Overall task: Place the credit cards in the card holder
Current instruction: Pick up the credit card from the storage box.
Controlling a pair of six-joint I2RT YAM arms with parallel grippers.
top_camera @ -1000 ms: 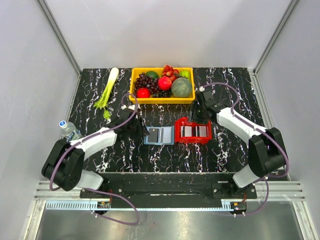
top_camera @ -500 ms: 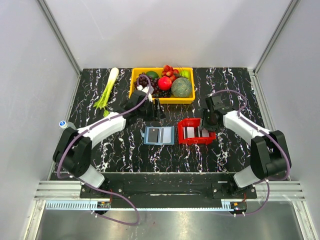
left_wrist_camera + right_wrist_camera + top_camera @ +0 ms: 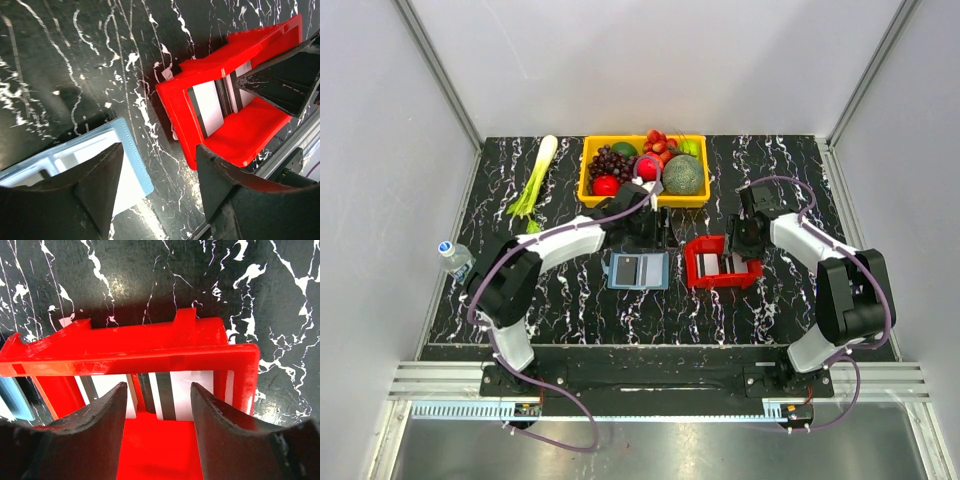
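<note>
The blue card holder [image 3: 656,273] lies open at the table's middle, with a dark card [image 3: 628,268] in its left pocket. The red tray [image 3: 696,262] to its right holds several upright credit cards [image 3: 720,264], white and grey. My left gripper [image 3: 660,226] hovers open just beyond the holder. In the left wrist view the left gripper [image 3: 160,185] spans the bare gap between the holder [image 3: 131,167] and the tray [image 3: 175,107]. My right gripper [image 3: 159,395] is open, dipped into the tray [image 3: 130,359], its fingers either side of the cards [image 3: 187,387].
A yellow basket [image 3: 586,172] of fruit stands at the back, close behind the left gripper. A green leek [image 3: 534,182] lies at the back left. A water bottle [image 3: 455,258] lies at the left edge.
My left arm swung from the holder's left side round to its far side, and its jaws widened. My right gripper came down to the tray, which shifted slightly right.
</note>
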